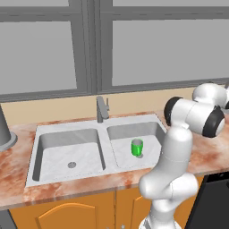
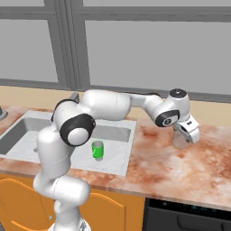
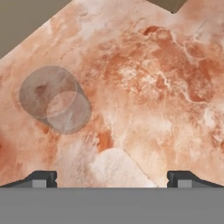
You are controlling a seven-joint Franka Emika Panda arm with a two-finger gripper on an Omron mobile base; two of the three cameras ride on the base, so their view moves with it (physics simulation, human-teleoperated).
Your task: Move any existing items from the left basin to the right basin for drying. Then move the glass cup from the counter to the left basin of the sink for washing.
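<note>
The green mug (image 1: 137, 147) (image 2: 97, 150) stands upright in the right basin (image 1: 123, 134) (image 2: 118, 134). Nothing lies in the left basin (image 1: 56, 156), apart from its drain. On the mottled counter (image 2: 180, 173) right of the sink stands the translucent glass cup (image 2: 180, 141) (image 3: 54, 99). My gripper (image 2: 192, 134) (image 3: 113, 177) hovers well above the counter, higher than the cup's rim. It is open with nothing between its fingertips (image 3: 43, 178). In the hand view the cup sits off to the upper left of the fingers, apart from them.
A grey faucet (image 1: 102, 109) rises behind the sink divider. At the counter's far left stands a tall grey canister (image 1: 4, 132). The beige wall strip (image 3: 26, 22) and windows run behind the counter. Below its right end sits a dark appliance front (image 2: 189, 216).
</note>
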